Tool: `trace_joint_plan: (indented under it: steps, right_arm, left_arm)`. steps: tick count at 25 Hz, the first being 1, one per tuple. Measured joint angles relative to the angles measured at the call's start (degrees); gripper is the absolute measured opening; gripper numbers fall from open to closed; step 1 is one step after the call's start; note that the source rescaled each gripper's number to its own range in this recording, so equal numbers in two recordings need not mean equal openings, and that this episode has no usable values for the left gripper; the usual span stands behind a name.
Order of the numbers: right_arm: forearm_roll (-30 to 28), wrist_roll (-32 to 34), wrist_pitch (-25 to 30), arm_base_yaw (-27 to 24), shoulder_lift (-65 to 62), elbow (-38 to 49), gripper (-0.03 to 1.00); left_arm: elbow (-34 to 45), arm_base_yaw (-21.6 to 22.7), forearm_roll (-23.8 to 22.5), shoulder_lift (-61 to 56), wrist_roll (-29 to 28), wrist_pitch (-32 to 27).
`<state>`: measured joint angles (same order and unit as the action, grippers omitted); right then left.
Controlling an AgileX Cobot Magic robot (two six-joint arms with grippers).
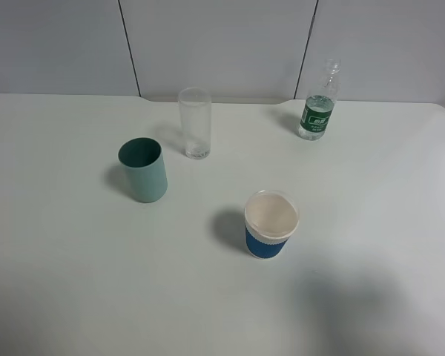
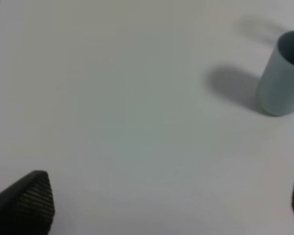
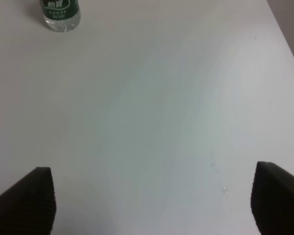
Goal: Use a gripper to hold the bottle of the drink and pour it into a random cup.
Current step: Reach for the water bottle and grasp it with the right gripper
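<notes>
Right hand (image 3: 154,200) stands over the white worktop (image 3: 152,107) with its black fingers wide apart, nothing between them. Tall, narrow clear glass tumbler (image 1: 195,122) stands upright toward the far middle; small clear plastic bottle with a dark green label (image 1: 317,104) stands upright near the far right edge, well apart from the hand. Judged best: advance level, straddle the label squarely, then close firmly without nudging the bottle over
</notes>
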<state>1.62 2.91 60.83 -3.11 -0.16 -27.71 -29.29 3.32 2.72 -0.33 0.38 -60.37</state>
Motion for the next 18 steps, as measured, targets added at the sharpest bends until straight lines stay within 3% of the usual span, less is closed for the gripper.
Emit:
trace_joint_plan:
  steps: [18]
  right_arm:
    - [0.0,0.0,0.0,3.6,0.1,0.0,0.62]
  left_arm:
    - [0.0,0.0,0.0,0.0,0.1,0.0]
